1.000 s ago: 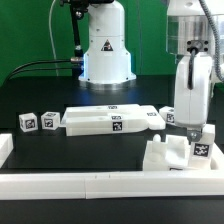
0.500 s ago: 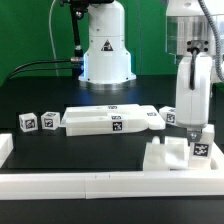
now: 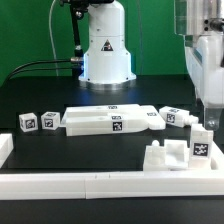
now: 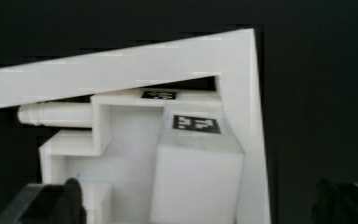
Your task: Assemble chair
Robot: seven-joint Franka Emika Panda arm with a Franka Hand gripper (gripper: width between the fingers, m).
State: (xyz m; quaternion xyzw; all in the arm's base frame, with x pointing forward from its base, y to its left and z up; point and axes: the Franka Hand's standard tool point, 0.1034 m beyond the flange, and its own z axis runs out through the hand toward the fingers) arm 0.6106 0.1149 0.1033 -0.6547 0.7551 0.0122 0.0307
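The chair stands as a partial white assembly (image 3: 176, 155) against the border rail at the exterior view's right, with an upright tagged piece (image 3: 200, 146) set into it. My gripper (image 3: 209, 116) hangs just above that piece, open and holding nothing. In the wrist view the tagged white piece (image 4: 195, 123) and the notched block beside it (image 4: 87, 125) lie below my gripper (image 4: 197, 206). The dark fingertips (image 4: 51, 205) stand wide on either side without touching. Loose chair slabs (image 3: 110, 120) lie mid-table.
Two small tagged cubes (image 3: 27, 122) sit at the exterior view's left. Another small tagged piece lies right of the slabs. The long white border rail (image 3: 100, 183) runs along the front. The robot base (image 3: 105, 50) stands at the back.
The jaws have opened and let go of the upright tagged piece. The gripper has risen and shifted toward the exterior view's right. The piece stays in the assembly.
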